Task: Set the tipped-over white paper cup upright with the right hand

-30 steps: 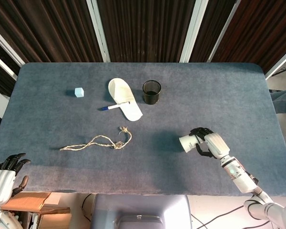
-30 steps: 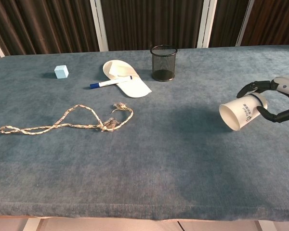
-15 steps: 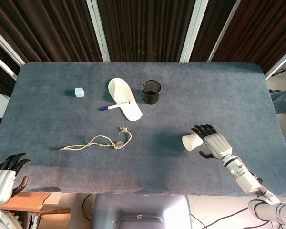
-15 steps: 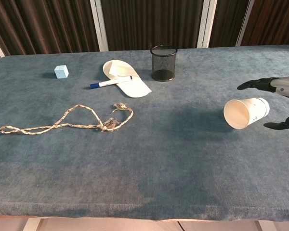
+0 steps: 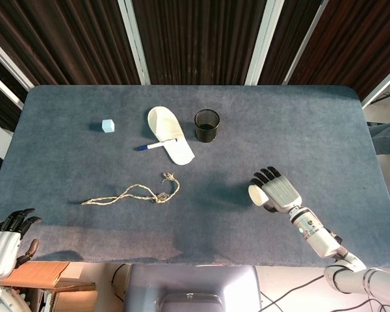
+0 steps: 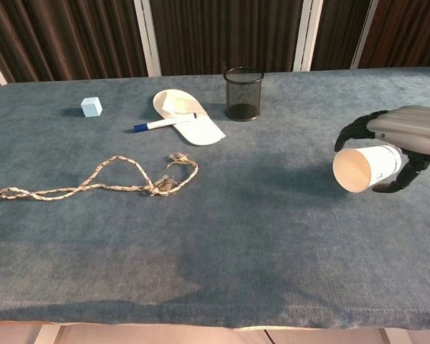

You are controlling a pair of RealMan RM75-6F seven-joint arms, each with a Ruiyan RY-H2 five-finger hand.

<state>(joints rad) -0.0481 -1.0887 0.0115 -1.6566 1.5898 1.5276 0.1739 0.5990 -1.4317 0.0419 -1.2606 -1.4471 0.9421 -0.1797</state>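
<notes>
The white paper cup (image 5: 255,193) (image 6: 362,168) lies on its side at the right of the blue-grey table (image 5: 65,162), its mouth facing left. My right hand (image 5: 279,190) (image 6: 405,129) hovers palm-down directly over the cup. Its fingers reach out over the top and far side, and the thumb sits low on the near side. The frames do not show a firm grip. My left hand (image 5: 5,242) hangs off the table's near-left corner, fingers apart and holding nothing.
A black mesh pen holder (image 5: 207,125) (image 6: 244,93) stands at the back centre. Next to it lies a white slipper (image 5: 169,133) with a blue-capped marker (image 5: 157,145) across it. A pale blue cube (image 5: 107,125) sits at back left, and a rope (image 5: 133,194) lies mid-left.
A second ago my right hand held the cup; it then let go and drew back to the right. Now it has swung over the cup, palm down. The cup stays on its side.
</notes>
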